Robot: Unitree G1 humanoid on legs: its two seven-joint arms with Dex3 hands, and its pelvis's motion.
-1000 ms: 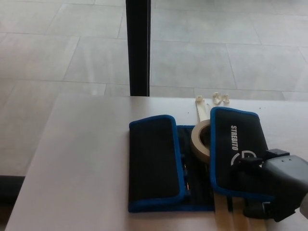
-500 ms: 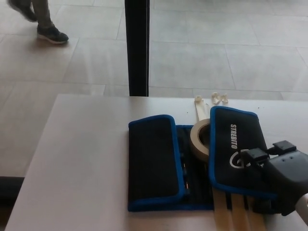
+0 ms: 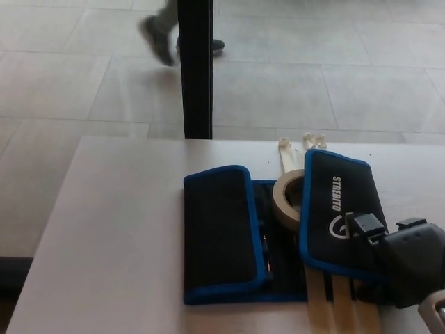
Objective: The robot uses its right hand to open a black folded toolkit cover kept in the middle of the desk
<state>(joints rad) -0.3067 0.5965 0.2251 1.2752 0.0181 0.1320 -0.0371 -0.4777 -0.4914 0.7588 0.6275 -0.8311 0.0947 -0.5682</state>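
Right hand (image 3: 396,254) resting on the right flap of the black, blue-edged toolkit cover (image 3: 278,233) lying mid-desk (image 3: 118,236), fingers seemingly pinching that flap's edge, tape roll (image 3: 286,200) lying between both flaps, a person's feet (image 3: 167,38) crossing the floor beyond

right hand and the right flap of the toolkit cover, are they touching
Touching. The head view shows the right hand with its fingers lying over the right flap of the toolkit cover, no gap visible.
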